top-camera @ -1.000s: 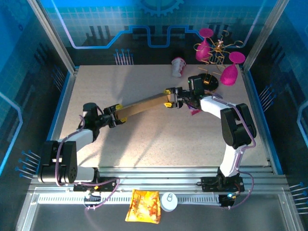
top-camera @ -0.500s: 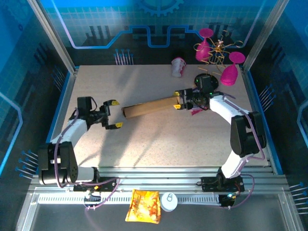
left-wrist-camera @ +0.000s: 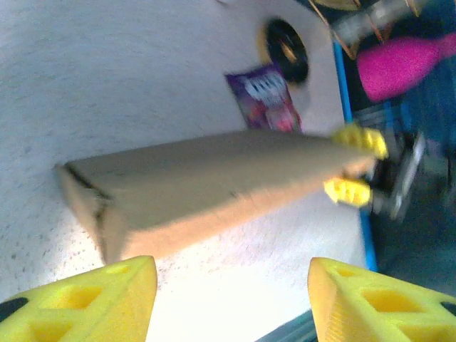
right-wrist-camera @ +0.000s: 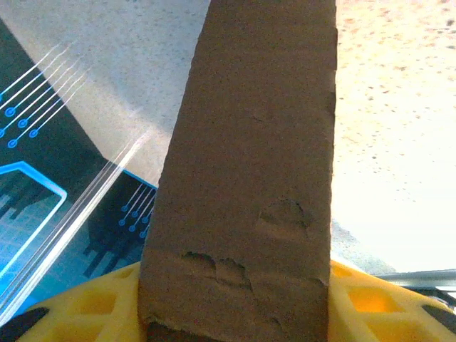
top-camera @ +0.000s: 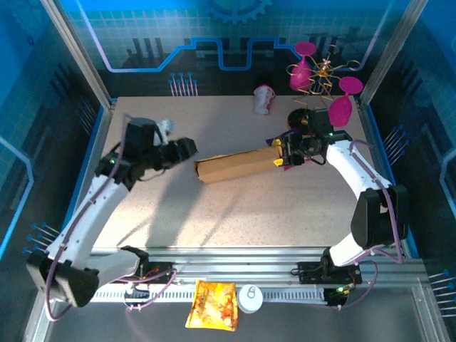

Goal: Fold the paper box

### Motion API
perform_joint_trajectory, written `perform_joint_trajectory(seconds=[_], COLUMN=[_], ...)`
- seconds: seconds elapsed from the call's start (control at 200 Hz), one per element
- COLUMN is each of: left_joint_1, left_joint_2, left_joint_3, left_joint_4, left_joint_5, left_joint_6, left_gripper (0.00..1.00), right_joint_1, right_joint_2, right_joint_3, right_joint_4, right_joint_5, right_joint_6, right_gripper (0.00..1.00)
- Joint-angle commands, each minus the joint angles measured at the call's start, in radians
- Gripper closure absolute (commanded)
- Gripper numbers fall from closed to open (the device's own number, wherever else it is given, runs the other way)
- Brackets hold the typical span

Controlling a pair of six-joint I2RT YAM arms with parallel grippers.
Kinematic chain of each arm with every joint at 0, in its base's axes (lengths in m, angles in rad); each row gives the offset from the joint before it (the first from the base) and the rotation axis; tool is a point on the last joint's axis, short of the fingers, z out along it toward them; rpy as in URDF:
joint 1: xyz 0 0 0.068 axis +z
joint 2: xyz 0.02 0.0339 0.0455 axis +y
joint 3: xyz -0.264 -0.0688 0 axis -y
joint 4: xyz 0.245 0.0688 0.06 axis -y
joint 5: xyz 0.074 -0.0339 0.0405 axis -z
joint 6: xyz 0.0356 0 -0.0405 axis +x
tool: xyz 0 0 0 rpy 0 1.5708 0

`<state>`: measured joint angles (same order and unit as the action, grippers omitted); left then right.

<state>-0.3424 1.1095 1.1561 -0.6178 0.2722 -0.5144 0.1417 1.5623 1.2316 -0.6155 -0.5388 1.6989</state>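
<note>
The paper box (top-camera: pixel 239 165) is a long, flattened brown cardboard piece held up above the middle of the table. My right gripper (top-camera: pixel 279 153) is shut on its right end. In the right wrist view the cardboard (right-wrist-camera: pixel 249 178) runs up from between the yellow fingers (right-wrist-camera: pixel 92 306) of that gripper (right-wrist-camera: pixel 239 317). My left gripper (top-camera: pixel 187 149) hovers just left of the box's left end, open and apart from it. Seen from the left wrist, the box (left-wrist-camera: pixel 214 185) lies ahead of that gripper (left-wrist-camera: pixel 231 299), with only table between its yellow fingertips (left-wrist-camera: pixel 107 299).
A purple snack packet (top-camera: pixel 288 165) lies under the right gripper. A wire stand with pink glasses (top-camera: pixel 320 78) fills the back right corner, and a white cup (top-camera: pixel 263 98) lies beside it. An orange snack bag (top-camera: pixel 212 305) and a white disc (top-camera: pixel 250 298) sit on the front rail.
My left gripper let go of the box's left end, drew back, then rose and came back toward that end. The right gripper carried the box to the right.
</note>
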Motion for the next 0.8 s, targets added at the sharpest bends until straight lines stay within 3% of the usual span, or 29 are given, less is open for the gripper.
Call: perform_joint_trajectory(seconds=[0.0, 0.275, 0.365, 0.6, 0.795], left_joint_1=[-0.068, -0.091, -0.090, -0.091, -0.092], left_joint_2=[-0.027, -0.001, 0.018, 0.105, 0.176], left_joint_3=[-0.053, -0.111, -0.125, -0.104, -0.024], left_joint_4=[0.012, 0.092, 0.127, 0.188, 0.184], left_joint_5=[-0.131, -0.104, -0.090, -0.035, -0.052], left_joint_6=[0.424, 0.939, 1.024, 0.966, 0.833], left_gripper=[0.38, 0.13, 0.08, 0.15, 0.37], right_joint_1=[-0.031, -0.078, -0.079, -0.079, -0.080], right_joint_2=[0.023, 0.137, 0.159, 0.196, 0.210], right_joint_3=[0.044, 0.186, 0.209, 0.206, 0.184], right_joint_4=[-0.143, -0.279, -0.295, -0.259, -0.188], right_joint_5=[-0.001, -0.035, -0.031, -0.026, -0.030], right_joint_6=[-0.064, -0.232, -0.247, -0.221, -0.151], right_gripper=[0.68, 0.68, 0.68, 0.69, 0.69])
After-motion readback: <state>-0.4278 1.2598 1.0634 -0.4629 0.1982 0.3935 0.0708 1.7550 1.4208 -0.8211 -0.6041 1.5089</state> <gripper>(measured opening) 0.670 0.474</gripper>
